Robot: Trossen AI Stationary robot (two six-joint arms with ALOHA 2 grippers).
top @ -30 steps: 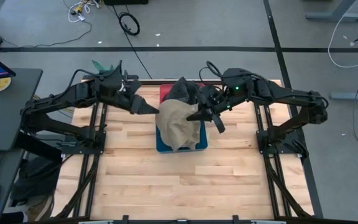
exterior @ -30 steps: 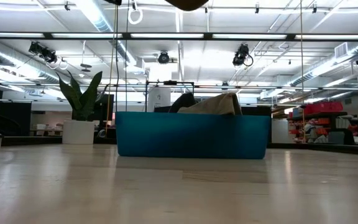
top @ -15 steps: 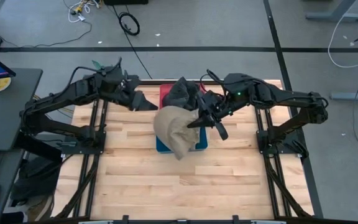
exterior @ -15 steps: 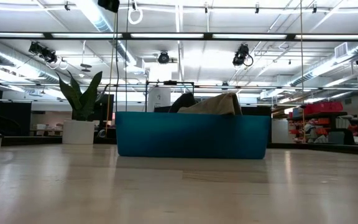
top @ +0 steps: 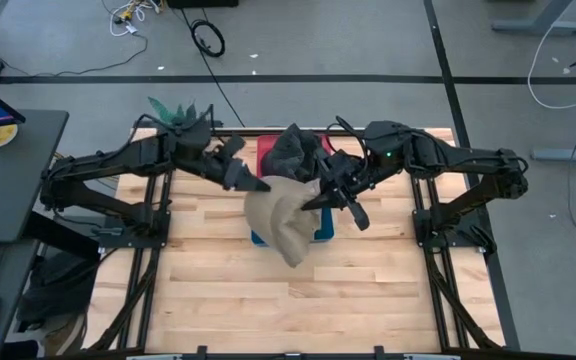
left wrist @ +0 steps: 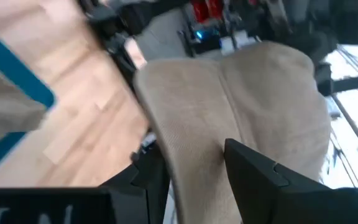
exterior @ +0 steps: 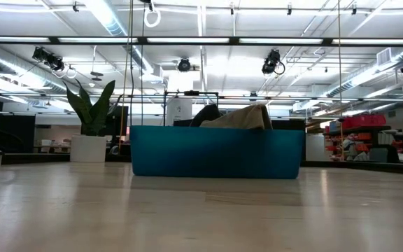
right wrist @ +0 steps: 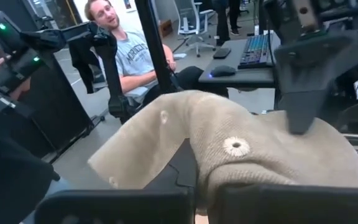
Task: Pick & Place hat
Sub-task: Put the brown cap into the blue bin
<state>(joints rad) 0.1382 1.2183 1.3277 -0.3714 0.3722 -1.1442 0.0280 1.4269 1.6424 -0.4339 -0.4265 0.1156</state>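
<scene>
A tan hat (top: 280, 215) with a small eyelet hangs in the air over the blue bin (top: 322, 231), between my two grippers. My left gripper (top: 256, 184) is at the hat's left side, and the hat's cloth (left wrist: 241, 93) fills the gap between its fingers. My right gripper (top: 320, 196) is at the hat's right side, shut on it. In the right wrist view the hat (right wrist: 241, 155) bulges over that gripper's fingers. The low view shows the bin (exterior: 215, 150) and the cloth in it; the hat and both grippers are above its frame. My left gripper has the hat's left-hand part (left wrist: 197, 155) between its two fingers (left wrist: 260, 177), still part open, coming in from the table's left and slanting down. The hat is lifted clear of the bin. One layer or several, I cannot tell. My right gripper holds the hat's right side near the eyelet (right wrist: 253, 177), coming from the table's right. The cloth itself covers the fingertips, so the kind of hold is hidden. The hat hangs slack below and to the near side of the fingers, lifted clear.
The bin stands at the middle of the table's far half, with dark cloth (top: 298, 150) and a red item (top: 265, 150) at its far end; tan and dark cloth (exterior: 247, 115) rise over its rim. Bare wood lies nearer. A person (right wrist: 126, 53) sits beyond the table.
My left gripper moved a little at the hat's left side, its fingers still part open. The hat, held by my right gripper, rose and swung a little toward the table's near edge.
</scene>
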